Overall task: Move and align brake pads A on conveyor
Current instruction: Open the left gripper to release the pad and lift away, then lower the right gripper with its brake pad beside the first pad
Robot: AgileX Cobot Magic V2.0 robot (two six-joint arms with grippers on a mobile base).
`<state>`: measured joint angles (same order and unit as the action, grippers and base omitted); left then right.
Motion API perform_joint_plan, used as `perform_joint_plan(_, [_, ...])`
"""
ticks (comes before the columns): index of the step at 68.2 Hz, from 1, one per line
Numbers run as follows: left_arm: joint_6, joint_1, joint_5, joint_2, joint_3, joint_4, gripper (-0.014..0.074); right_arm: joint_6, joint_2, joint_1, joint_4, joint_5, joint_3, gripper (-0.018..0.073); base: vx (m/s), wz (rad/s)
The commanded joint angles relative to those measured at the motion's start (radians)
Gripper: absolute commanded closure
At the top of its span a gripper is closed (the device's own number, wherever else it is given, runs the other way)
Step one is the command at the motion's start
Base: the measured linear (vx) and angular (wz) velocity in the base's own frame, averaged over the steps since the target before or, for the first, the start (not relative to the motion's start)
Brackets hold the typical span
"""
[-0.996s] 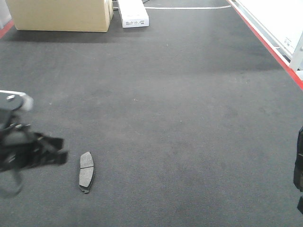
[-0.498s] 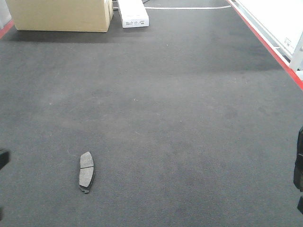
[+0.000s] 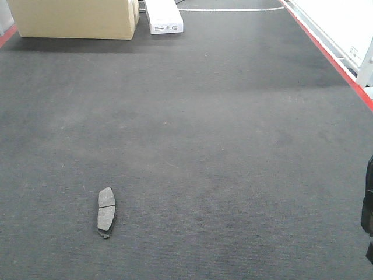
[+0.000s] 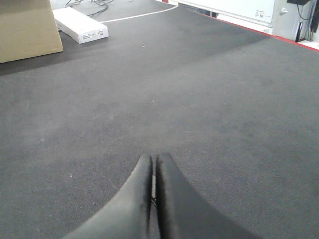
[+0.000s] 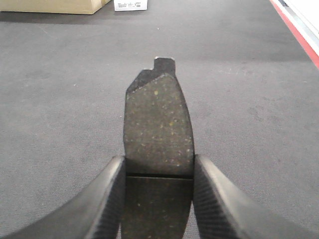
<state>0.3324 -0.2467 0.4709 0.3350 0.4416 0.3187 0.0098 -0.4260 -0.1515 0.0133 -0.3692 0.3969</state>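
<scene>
One brake pad A point(image 3: 106, 212) lies flat on the dark felt conveyor point(image 3: 221, 134), near the front left in the front view, its long side running away from me. A second brake pad A point(image 5: 158, 124) is held above the belt in the right wrist view, friction face up, with my right gripper point(image 5: 158, 172) shut on its sides near the centre groove. In the front view only a dark piece of the right arm point(image 3: 368, 210) shows at the right edge. My left gripper point(image 4: 154, 162) is shut with nothing in it, high over bare belt.
A cardboard box point(image 3: 73, 17) and a white flat box point(image 3: 163, 16) stand at the far end of the belt. The red frame edge point(image 3: 332, 55) runs along the right side, with a white panel beyond it.
The left arm, which stood just left of the lying pad a second ago, has drawn back out of the front view. The pad on the belt has not moved.
</scene>
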Motion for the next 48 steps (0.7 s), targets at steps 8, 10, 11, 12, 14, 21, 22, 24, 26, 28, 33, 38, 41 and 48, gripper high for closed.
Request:
perform_joint_plan(8, [-0.011, -0.004, -0.066, 0.009, 0.025, 0.011, 0.0603, -0.001, -0.005, 0.001, -0.003, 0.092, 0.03, 0.0565, 0.0, 0.0])
perform_joint_plan(10, [-0.011, -0.004, -0.066, 0.009, 0.025, 0.011, 0.0603, -0.001, -0.005, 0.001, -0.003, 0.092, 0.03, 0.0565, 0.0, 0.0])
perform_joint_plan(11, [-0.011, -0.004, -0.066, 0.009, 0.025, 0.011, 0.0603, -0.001, -0.005, 0.001, -0.003, 0.092, 0.03, 0.0565, 0.0, 0.0])
perform_joint_plan(12, [-0.011, -0.004, -0.066, 0.009, 0.025, 0.011, 0.0603, -0.001, -0.005, 0.001, -0.003, 0.092, 0.03, 0.0565, 0.0, 0.0])
perform_joint_plan(14, [-0.011, -0.004, -0.066, 0.009, 0.025, 0.011, 0.0603, -0.001, -0.005, 0.001, -0.003, 0.092, 0.03, 0.0565, 0.0, 0.0])
perform_joint_plan(21, [-0.011, -0.004, -0.066, 0.009, 0.025, 0.011, 0.0603, -0.001, -0.005, 0.001, -0.003, 0.092, 0.03, 0.0565, 0.0, 0.0])
perform_joint_plan(22, [-0.011, -0.004, -0.066, 0.009, 0.025, 0.011, 0.0603, -0.001, -0.005, 0.001, -0.003, 0.092, 0.03, 0.0565, 0.0, 0.0])
perform_joint_plan(24, [-0.011, -0.004, -0.066, 0.009, 0.025, 0.011, 0.0603, -0.001, -0.005, 0.001, -0.003, 0.093, 0.03, 0.0565, 0.0, 0.0])
perform_joint_plan(26, [-0.011, -0.004, -0.066, 0.009, 0.025, 0.011, 0.0603, -0.001, -0.005, 0.001, -0.003, 0.093, 0.03, 0.0565, 0.0, 0.0])
perform_joint_plan(28, [-0.011, -0.004, -0.066, 0.009, 0.025, 0.011, 0.0603, -0.001, -0.005, 0.001, -0.003, 0.093, 0.03, 0.0565, 0.0, 0.0])
perform_joint_plan(33, [-0.011, -0.004, -0.066, 0.009, 0.025, 0.011, 0.0603, -0.001, -0.005, 0.001, -0.001, 0.105, 0.03, 0.0565, 0.0, 0.0])
perform_joint_plan(38, [-0.011, -0.004, -0.066, 0.009, 0.025, 0.011, 0.0603, -0.001, -0.007, 0.001, 0.001, 0.121, 0.03, 0.0565, 0.0, 0.0])
perform_joint_plan(41, [-0.011, -0.004, -0.066, 0.009, 0.025, 0.011, 0.0603, -0.002, -0.017, 0.001, 0.0, 0.121, 0.032, 0.0565, 0.0, 0.0])
perform_joint_plan(48, [-0.011, -0.004, -0.066, 0.009, 0.025, 0.011, 0.0603, -0.003, -0.095, 0.001, 0.0, 0.076, 0.063, 0.0562, 0.0, 0.0])
